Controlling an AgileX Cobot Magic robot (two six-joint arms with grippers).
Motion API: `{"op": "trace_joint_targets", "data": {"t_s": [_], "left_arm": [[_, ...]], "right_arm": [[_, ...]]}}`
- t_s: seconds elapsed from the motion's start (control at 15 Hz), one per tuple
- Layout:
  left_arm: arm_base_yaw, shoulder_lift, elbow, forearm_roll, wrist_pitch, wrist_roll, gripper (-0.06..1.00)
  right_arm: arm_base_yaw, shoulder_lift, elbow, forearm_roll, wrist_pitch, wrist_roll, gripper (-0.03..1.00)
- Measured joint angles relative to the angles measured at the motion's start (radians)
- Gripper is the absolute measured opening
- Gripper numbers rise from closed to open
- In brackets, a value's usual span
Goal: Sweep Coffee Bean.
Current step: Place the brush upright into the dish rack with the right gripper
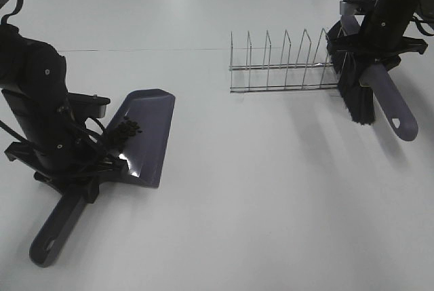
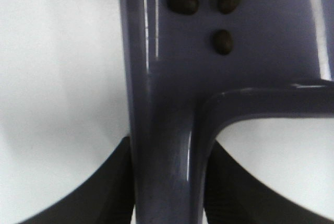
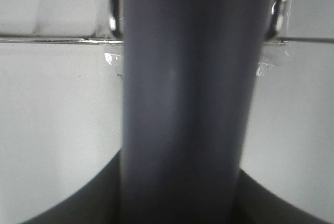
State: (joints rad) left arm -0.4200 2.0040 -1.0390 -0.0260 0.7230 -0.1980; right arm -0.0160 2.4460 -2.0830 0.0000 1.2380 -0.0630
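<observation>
Nearest, the left gripper [image 1: 83,181] is closed on the handle of the purple-grey dustpan [image 1: 148,135], which rests on the white table [image 1: 271,196]. The coffee bean [image 1: 127,130] cluster lies inside the pan, toward its handle end. Farther back stands a wire rack [image 1: 285,68]. At its right end the right gripper [image 1: 381,41] clamps the brush [image 1: 386,98] by its handle. The black bristles [image 1: 358,98] seem to touch the rack, though the view is unclear.
</observation>
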Motion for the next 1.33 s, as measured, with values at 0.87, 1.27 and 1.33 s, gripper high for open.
{"op": "trace_joint_targets", "data": {"t_s": [0.87,1.27,1.33], "left_arm": [[0.0,0.0,0.0,-0.005,0.0,0.0,0.33],[0.0,0.001,0.0,-0.009,0.004,0.0,0.33],[0.0,0.001,-0.001,-0.01,0.005,0.0,0.33]], "right_arm": [[0.001,-0.065,0.0,0.087,-0.001,-0.005,0.65],[0.001,-0.101,0.0,0.087,-0.001,-0.003,0.65],[0.001,-0.094,0.0,0.087,-0.001,-0.003,0.65]]}}
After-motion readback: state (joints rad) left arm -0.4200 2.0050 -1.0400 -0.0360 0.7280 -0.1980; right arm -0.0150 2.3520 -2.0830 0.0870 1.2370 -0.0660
